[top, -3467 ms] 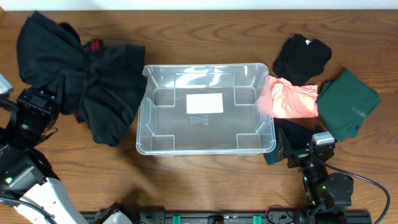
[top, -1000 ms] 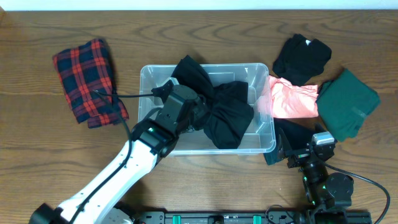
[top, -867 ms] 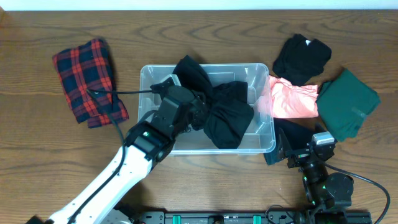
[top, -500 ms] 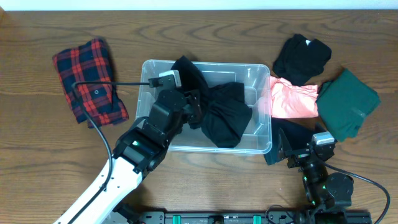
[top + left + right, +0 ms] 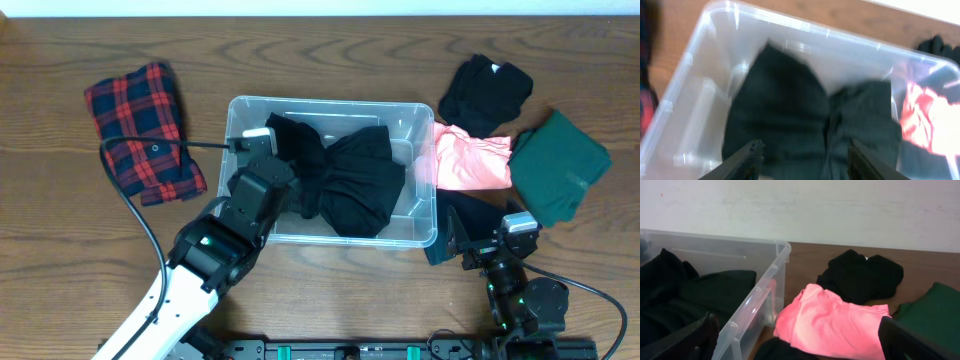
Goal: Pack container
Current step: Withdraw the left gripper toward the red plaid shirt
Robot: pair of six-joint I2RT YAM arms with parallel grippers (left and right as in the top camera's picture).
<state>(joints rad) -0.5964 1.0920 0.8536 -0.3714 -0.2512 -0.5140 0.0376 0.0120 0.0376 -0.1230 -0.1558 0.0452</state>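
Observation:
The container is a clear rectangular bin in the middle of the table. A crumpled black garment lies inside it and fills most of its floor. My left gripper hovers over the bin's left half. In the left wrist view the left gripper stands open just above the black garment, with nothing between its fingers. My right gripper rests low at the bin's near right corner. In its own view the right gripper is wide open and empty, facing a pink garment.
A red plaid cloth lies left of the bin. To its right lie a black garment, a pink garment, a folded green one and a dark one by the right gripper.
The bin was empty and the black garment hung from my left gripper at far left; now it lies in the bin. Over the last second the left gripper drew back towards the near left, opened, and the cloth settled.

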